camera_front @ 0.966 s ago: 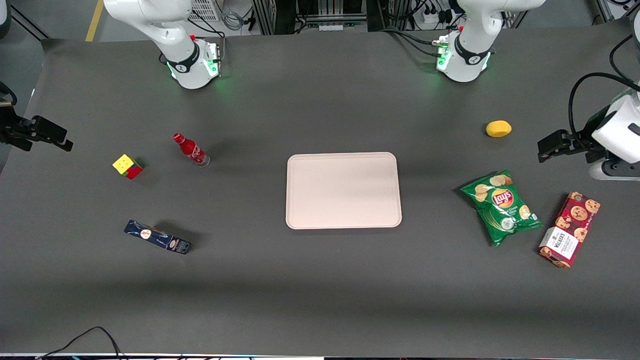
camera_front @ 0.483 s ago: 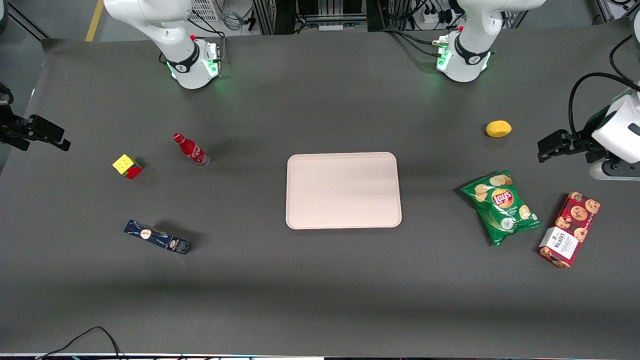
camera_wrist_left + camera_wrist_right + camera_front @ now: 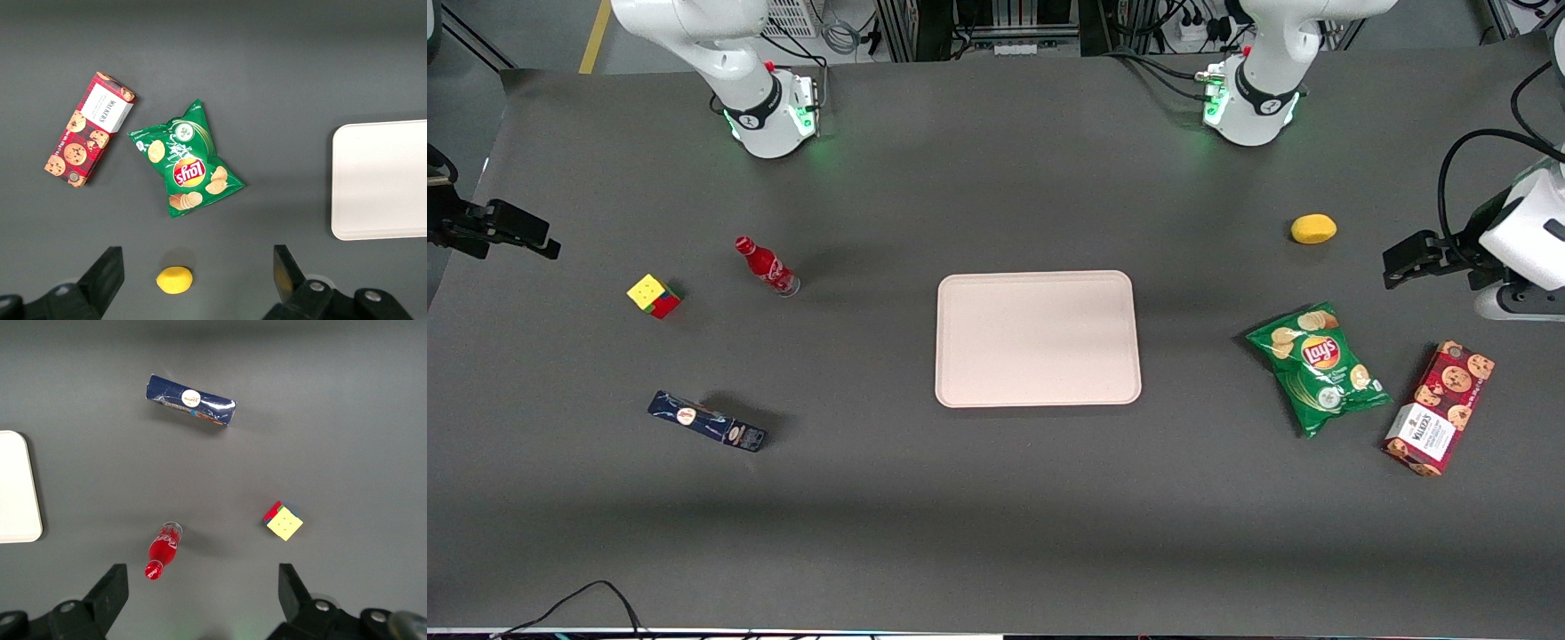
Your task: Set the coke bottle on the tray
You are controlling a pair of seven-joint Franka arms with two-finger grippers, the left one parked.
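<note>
Gripper (image 3: 200, 597) high above coke bottle (image 3: 162, 552) — jaws spread, tray (image 3: 1038, 338) well apart

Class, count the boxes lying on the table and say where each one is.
2. The dark blue box lies toward the working arm's end, nearer the front camera than the coke bottle. The red cookie box lies toward the parked arm's end, beside the chips bag. The gripper hangs open, holding nothing.

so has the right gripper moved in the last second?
Yes, slightly. The gripper, open, sits at the working arm's end of the table, now a bit farther from the front camera relative to the Rubik's cube.
</note>
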